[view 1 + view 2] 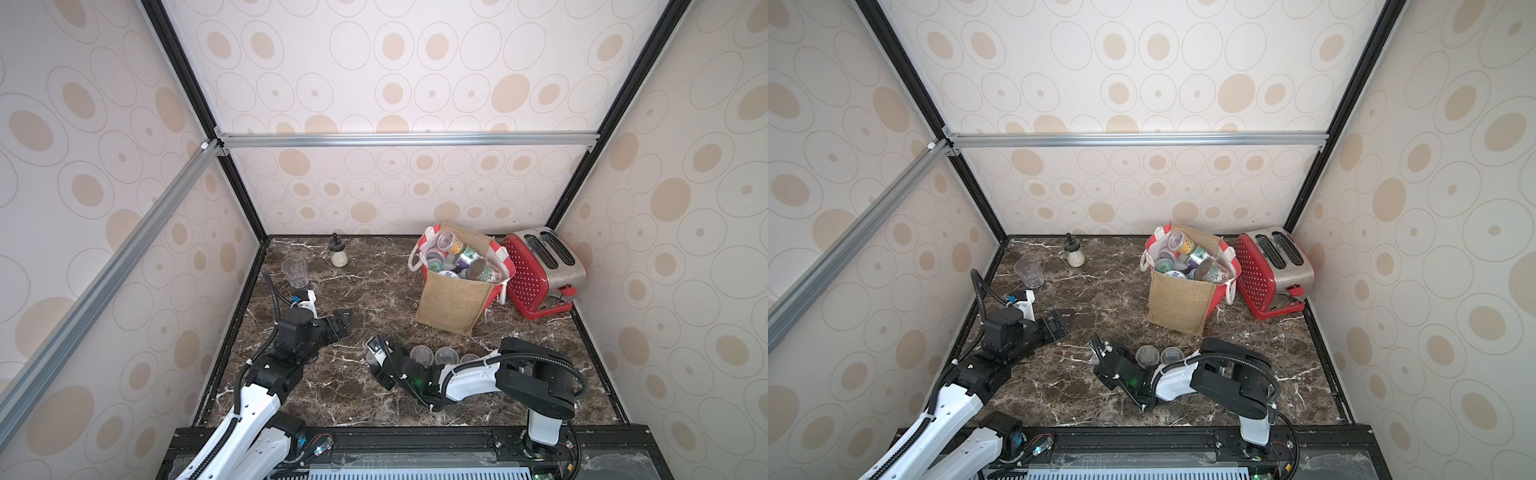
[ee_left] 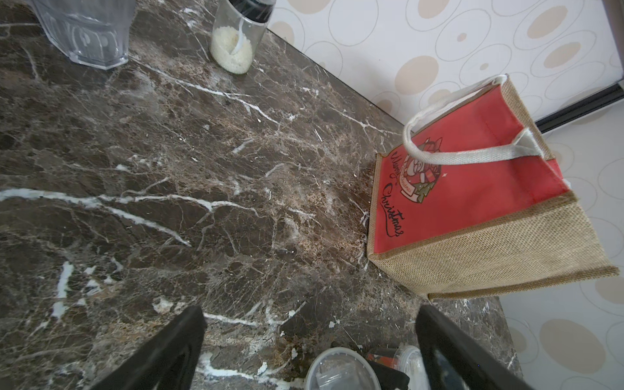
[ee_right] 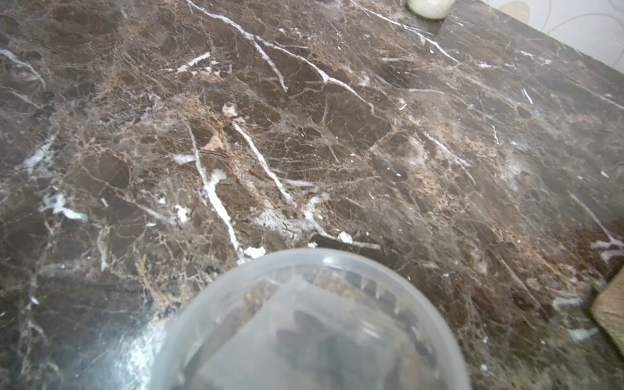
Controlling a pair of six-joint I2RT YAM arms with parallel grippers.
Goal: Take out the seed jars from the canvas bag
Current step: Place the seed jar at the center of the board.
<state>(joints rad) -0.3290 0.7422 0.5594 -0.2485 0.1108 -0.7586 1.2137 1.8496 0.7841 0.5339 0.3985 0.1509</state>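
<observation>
The canvas bag [image 1: 453, 303] [image 1: 1179, 305] stands upright at the back right, tan jute with red sides [image 2: 472, 209]. It is packed with seed jars [image 1: 461, 257] [image 1: 1192, 259]. Three clear-lidded seed jars [image 1: 445, 355] [image 1: 1146, 355] stand in a row on the marble in front of the bag. My right gripper [image 1: 374, 363] hangs low at the left end of that row, over another clear jar [image 3: 314, 324]. That jar hides its fingers. My left gripper [image 1: 343, 322] [image 2: 309, 317] rests open and empty near the left wall, pointing toward the bag.
A red dotted toaster [image 1: 540, 270] leans against the bag's right side in the back corner. A clear faceted tumbler [image 1: 295, 272] and a black-topped glass shaker [image 1: 337, 253] stand at the back left. Patterned walls close in three sides of the marble table [image 1: 374, 291].
</observation>
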